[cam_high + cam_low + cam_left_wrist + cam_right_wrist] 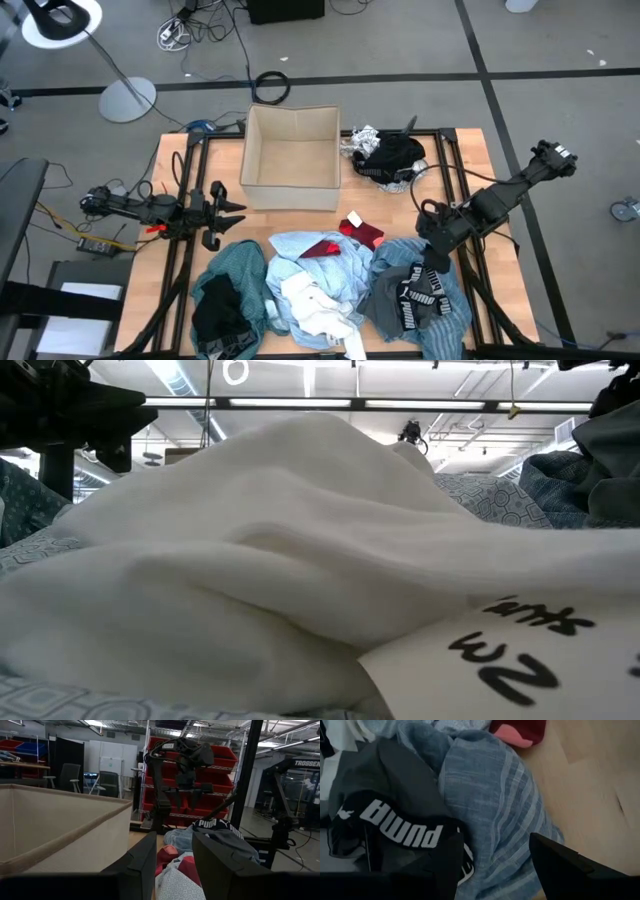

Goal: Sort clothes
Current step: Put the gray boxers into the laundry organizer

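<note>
Right tool (437, 262) parted, empty, over grey-blue striped garment (495, 815); left tool (235, 214) released

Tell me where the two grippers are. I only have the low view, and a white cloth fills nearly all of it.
Observer: The right gripper hangs open over the grey-blue striped garment, next to the dark grey garment with the printed waistband.
Operator: And the left one?
Observer: The left gripper is open and empty. It sits beside the cardboard box, apart from the pile.
Operator: Is anything in the box?
Observer: From above it looks empty. A black garment lies on the table just past the box's right side.
</note>
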